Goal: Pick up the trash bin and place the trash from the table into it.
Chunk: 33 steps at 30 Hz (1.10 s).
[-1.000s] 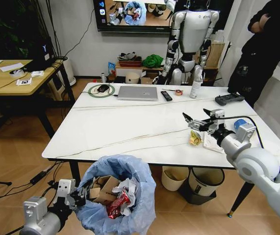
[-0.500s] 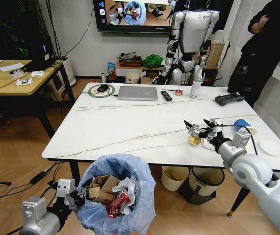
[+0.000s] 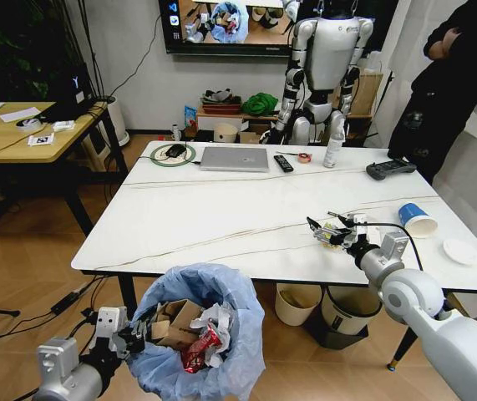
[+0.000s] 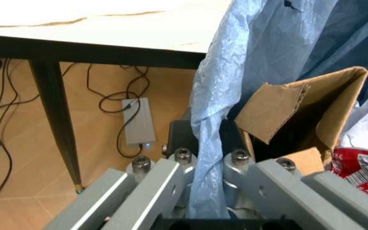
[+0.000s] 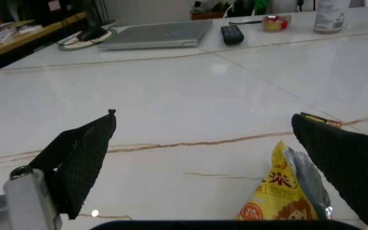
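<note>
1. The yellow wrapper (image 5: 285,203) lies on the table (image 3: 221,209) near its front edge, at about 4 o'clock from the table's middle in the head view; it is the piece of trash now being reached for.
2. The right gripper (image 3: 332,231) sits low over the tabletop with its jaws spread wide; in the right wrist view the wrapper lies between the two black pads (image 5: 82,153), close to one of them, and I cannot tell whether it touches. The jaws straddle it, by my reading so that closing would pinch it.
3. The trash bin (image 3: 200,334) hangs below the table's front edge, at 7 o'clock from the wrapper, its blue bag (image 4: 235,96) spilling over the rim.
4. The left gripper (image 3: 129,336) is clamped on the bin's rim and bag, at the bin's 9 o'clock; likely held there so litter can be dropped in close by.
5. Inside the bin lie torn cardboard (image 4: 299,110), crumpled paper and a red wrapper (image 4: 363,170).
6. A blue-white paper cup (image 3: 418,219) remains on the table at 2 o'clock from the right gripper, so the clearing looks unfinished.
7. A laptop (image 3: 235,158) and remote (image 3: 283,163) sit at the far edge.
</note>
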### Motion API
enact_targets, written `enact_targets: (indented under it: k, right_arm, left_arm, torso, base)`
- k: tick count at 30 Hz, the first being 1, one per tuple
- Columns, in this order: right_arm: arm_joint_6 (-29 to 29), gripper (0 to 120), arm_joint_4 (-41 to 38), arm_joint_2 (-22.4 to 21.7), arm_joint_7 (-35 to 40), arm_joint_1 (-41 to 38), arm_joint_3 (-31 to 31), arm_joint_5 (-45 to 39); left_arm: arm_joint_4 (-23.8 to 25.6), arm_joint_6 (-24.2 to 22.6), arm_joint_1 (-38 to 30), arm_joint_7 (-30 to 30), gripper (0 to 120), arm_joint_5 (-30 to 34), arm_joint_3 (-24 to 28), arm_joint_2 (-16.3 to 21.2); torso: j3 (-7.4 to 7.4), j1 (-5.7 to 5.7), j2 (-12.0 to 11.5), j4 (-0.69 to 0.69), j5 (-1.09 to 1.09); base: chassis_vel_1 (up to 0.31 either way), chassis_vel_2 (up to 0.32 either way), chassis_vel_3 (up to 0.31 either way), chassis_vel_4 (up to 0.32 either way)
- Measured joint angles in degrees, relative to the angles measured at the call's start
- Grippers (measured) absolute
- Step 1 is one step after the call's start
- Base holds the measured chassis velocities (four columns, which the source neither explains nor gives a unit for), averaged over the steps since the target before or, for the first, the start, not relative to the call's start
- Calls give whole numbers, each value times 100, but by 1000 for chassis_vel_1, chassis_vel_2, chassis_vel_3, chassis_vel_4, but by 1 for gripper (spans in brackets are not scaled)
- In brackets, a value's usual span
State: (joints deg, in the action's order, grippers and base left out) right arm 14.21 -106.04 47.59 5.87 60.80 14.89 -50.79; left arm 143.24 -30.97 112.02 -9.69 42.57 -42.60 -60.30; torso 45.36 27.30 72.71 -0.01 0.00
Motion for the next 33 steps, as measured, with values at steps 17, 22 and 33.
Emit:
enact_targets:
  k: [17, 22, 33]
  right_arm:
    - [75, 100, 442, 111, 109, -130, -147, 176]
    - [78, 100, 612, 139, 123, -163, -158, 245]
    - [62, 100, 777, 154, 113, -193, -144, 275]
  left_arm:
    - [0, -13, -20, -10, 0, 47, -6, 20]
    - [0, -13, -21, -10, 0, 53, -6, 20]
    - [0, -13, -24, -10, 0, 62, -10, 19]
  torso:
    - [0, 0, 0, 0, 0]
    - [0, 0, 0, 0, 0]
    - [0, 0, 0, 0, 0]
  base:
    - [0, 0, 0, 0]
    - [0, 0, 0, 0]
    - [0, 0, 0, 0]
